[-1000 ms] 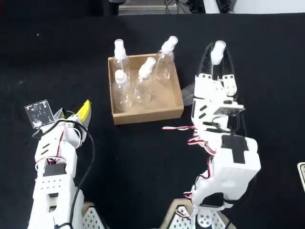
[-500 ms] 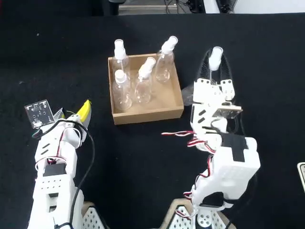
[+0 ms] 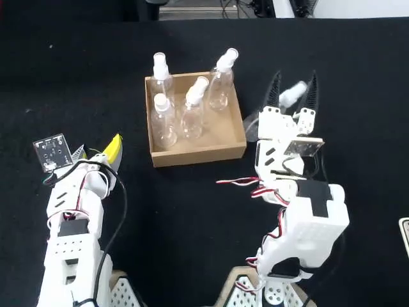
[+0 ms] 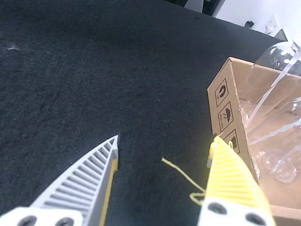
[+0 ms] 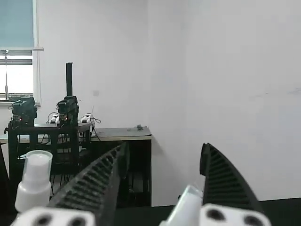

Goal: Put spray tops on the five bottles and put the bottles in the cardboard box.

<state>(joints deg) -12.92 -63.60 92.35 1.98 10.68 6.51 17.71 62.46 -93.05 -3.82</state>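
A black table (image 3: pixel 192 211) carries everything in the high view. At lower right stands the white right arm (image 3: pixel 311 220), at lower left the left arm (image 3: pixel 71 224). Above centre sits the cardboard box (image 3: pixel 198 153), open, with four bottles (image 3: pixel 164 125) inside, each wearing a white spray top (image 3: pixel 160 62); two lean over the far rim. The fifth bottle (image 3: pixel 295 93) is right of the box, its white top slanting between the black fingers of the right gripper (image 3: pixel 293 89), the rest partly hidden under the arm. Those jaws are spread wide around the top; whether either finger touches it I cannot tell. The right wrist view looks level into a white-walled room, that top low between the two fingers and another bottle's top at lower left. The left gripper (image 3: pixel 96 152) rests left of the box, apart from it. Its wrist view puts the box wall just beside the yellow finger (image 4: pixel 230 179), jaws released and holding nothing, with a yellow thread (image 4: pixel 181 173) on the cloth between them
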